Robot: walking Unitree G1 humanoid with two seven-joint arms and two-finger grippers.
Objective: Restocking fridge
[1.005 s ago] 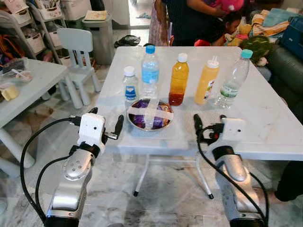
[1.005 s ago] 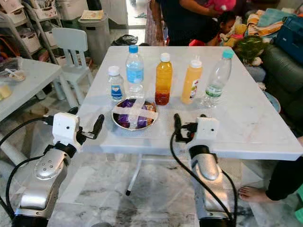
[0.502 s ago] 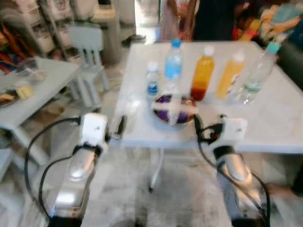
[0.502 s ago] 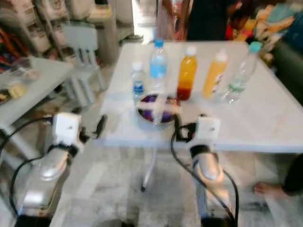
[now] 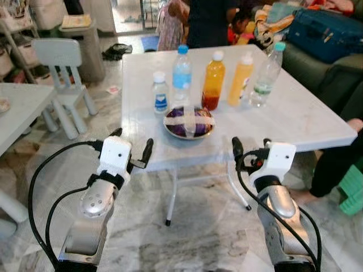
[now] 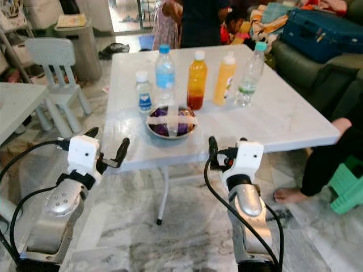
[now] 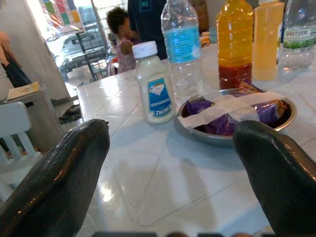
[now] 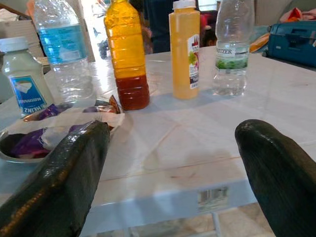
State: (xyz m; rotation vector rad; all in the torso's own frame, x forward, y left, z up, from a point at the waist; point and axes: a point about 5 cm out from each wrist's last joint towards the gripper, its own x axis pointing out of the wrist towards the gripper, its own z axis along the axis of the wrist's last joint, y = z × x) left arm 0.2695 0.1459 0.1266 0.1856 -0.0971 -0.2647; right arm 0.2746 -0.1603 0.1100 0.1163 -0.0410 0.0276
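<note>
On the white table (image 5: 295, 119) stand a small white jar with a blue label (image 5: 160, 94), a blue-labelled water bottle (image 5: 181, 71), an orange-red juice bottle (image 5: 214, 82), a yellow juice bottle (image 5: 241, 80) and a clear bottle with a teal cap (image 5: 266, 71). In front of them sits a metal bowl of purple packets, taped over (image 5: 189, 122). My left gripper (image 5: 133, 144) and right gripper (image 5: 251, 148) hover open and empty just short of the table's near edge. The left wrist view looks past the left gripper (image 7: 170, 131) at the jar (image 7: 152, 84) and the bowl (image 7: 237, 116).
A white child's chair (image 5: 61, 59) and a low grey table (image 5: 14, 107) stand to the left. A dark sofa (image 5: 317, 59) with a blue suitcase (image 5: 329, 31) is at the right. People (image 5: 207, 20) stand behind the table. A person's leg (image 5: 332, 167) and a green stool (image 5: 354, 190) are near right.
The whole picture has shifted after a blurred moment: the camera moved, and the table now sits a little farther off. Both arms keep the same pose, fingers still open.
</note>
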